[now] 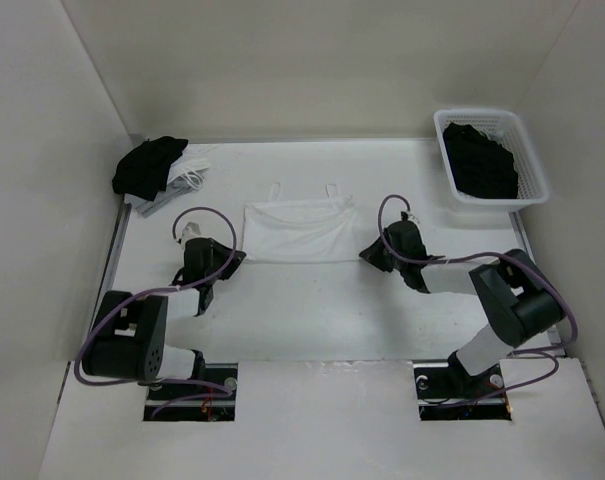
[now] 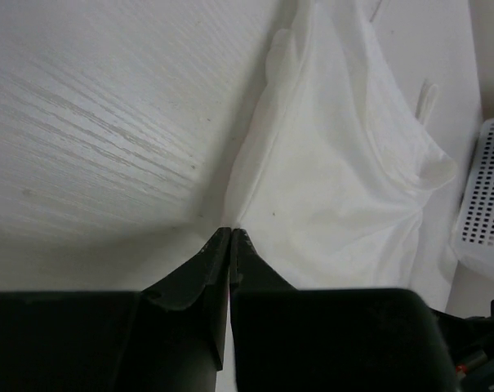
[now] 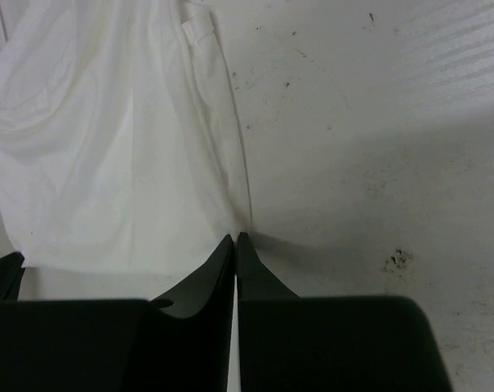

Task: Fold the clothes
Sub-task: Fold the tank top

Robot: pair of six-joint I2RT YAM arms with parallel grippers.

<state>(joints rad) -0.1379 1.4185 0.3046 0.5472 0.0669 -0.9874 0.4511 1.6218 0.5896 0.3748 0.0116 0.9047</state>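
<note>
White camisole lay flat mid-tabletop, straps pointing to 12 o'clock. Left jaws were pinched shut on its 7 o'clock hem corner, and right jaws were closed on the 5 o'clock one. My take: lift both corners together, keep the hem taut, and carry it evenly toward 12 so the fold lands square.

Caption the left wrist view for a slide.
Left gripper shut on the near corner of the white camisole, which lies spread on the table.
</note>
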